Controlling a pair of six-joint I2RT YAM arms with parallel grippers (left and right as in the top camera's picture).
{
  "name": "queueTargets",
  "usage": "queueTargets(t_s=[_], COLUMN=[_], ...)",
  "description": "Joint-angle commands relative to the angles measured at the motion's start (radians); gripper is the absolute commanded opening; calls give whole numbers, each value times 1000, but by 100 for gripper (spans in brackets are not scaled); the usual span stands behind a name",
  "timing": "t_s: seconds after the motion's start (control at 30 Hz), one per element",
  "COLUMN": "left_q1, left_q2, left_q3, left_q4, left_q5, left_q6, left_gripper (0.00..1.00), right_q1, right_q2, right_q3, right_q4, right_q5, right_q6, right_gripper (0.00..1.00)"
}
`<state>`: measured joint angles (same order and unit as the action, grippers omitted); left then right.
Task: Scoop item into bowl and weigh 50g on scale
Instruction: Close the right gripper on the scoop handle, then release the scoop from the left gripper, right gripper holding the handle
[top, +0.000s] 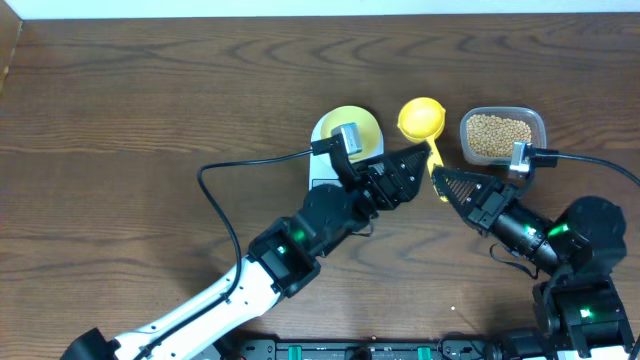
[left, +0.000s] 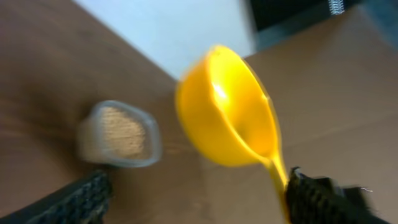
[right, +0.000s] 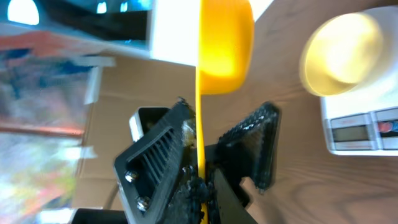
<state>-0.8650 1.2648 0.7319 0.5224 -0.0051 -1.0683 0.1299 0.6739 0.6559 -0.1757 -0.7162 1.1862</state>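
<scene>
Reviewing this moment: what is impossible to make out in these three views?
1. Scale reading: right wrist view, display blurred and too small; overhead, left arm covers it.
2. Bowl contents: overhead, that arm partly covers it; right wrist view, glare and blur.
3. Scoop handle end: left wrist view, cut off at bottom edge.

A tilted yellow scoop (left: 230, 112) sits within the widely spread left claw (left: 199, 190), tub (left: 87, 142) of beans (left: 121, 130) beyond

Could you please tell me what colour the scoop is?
The scoop is bright yellow all over, handle included; the left wrist view shows it best.
</scene>
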Motion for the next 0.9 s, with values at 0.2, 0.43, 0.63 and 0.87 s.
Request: queueTargets(t_s=[0.2, 0.43, 0.63, 0.87], left_q1=[55, 106, 179, 220], left_q2=[-188, -311, -359, -333], left_q3=[6, 6, 88, 324], left_q4=[-164, -381, -723, -1104], left_q5=[16, 106, 108, 145], left_q6=[139, 300, 447, 606], left_gripper=[96, 96, 96, 96], right_q1=[8, 8, 9, 19], right_q2=[-6, -6, -6, -6], right_q3=[16, 16, 18, 31], right_q4=[-76, -181, -210, -211], right_q5=[99, 71, 73, 66], right_q6=[-252, -566, -603, -604], right_gripper=[1, 1, 1, 1])
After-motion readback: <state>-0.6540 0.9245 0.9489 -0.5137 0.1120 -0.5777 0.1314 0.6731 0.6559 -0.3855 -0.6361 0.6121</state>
